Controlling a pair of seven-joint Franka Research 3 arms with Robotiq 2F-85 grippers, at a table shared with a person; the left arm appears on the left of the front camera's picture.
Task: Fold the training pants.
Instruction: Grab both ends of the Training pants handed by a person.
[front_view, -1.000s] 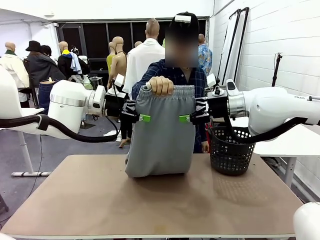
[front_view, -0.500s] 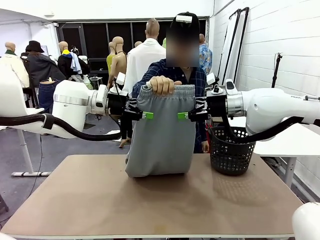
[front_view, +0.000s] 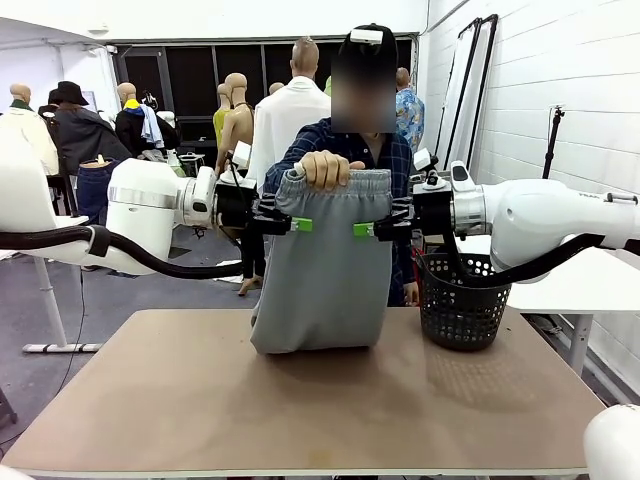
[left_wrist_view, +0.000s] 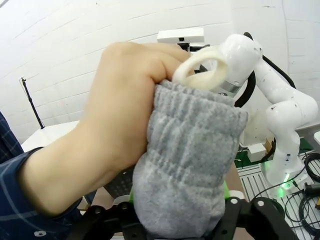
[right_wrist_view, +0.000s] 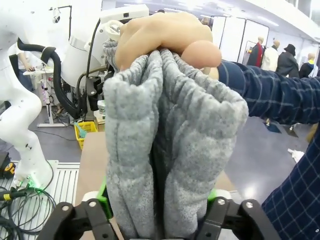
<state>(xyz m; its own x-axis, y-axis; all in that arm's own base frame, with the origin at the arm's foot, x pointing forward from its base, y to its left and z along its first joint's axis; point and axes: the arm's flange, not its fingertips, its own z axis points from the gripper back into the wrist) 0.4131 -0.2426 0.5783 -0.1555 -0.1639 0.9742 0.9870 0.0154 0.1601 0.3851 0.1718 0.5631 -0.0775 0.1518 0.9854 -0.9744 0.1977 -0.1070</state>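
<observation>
The light grey training pants (front_view: 325, 280) hang upright over the table, their lower end resting on the tabletop. A person's hand (front_view: 322, 170) grips the gathered waistband from above. My left gripper (front_view: 298, 224) reaches in level from the left and is closing on the pants' left edge just below the waistband. My right gripper (front_view: 364, 229) does the same at the right edge. In the left wrist view the bunched fabric (left_wrist_view: 192, 150) fills the gap between the green pads, under the hand (left_wrist_view: 110, 125). In the right wrist view the folds (right_wrist_view: 165, 130) lie loosely between the still-open pads (right_wrist_view: 103, 194).
A black mesh basket (front_view: 460, 300) stands on the table's far right, just under my right arm. The brown tabletop (front_view: 300, 410) is bare in front of the pants. The person stands at the far edge behind the pants.
Both grippers have moved inward onto the pants' side edges and their jaws have narrowed around the fabric. The person's hand and the pants have stayed in place.
</observation>
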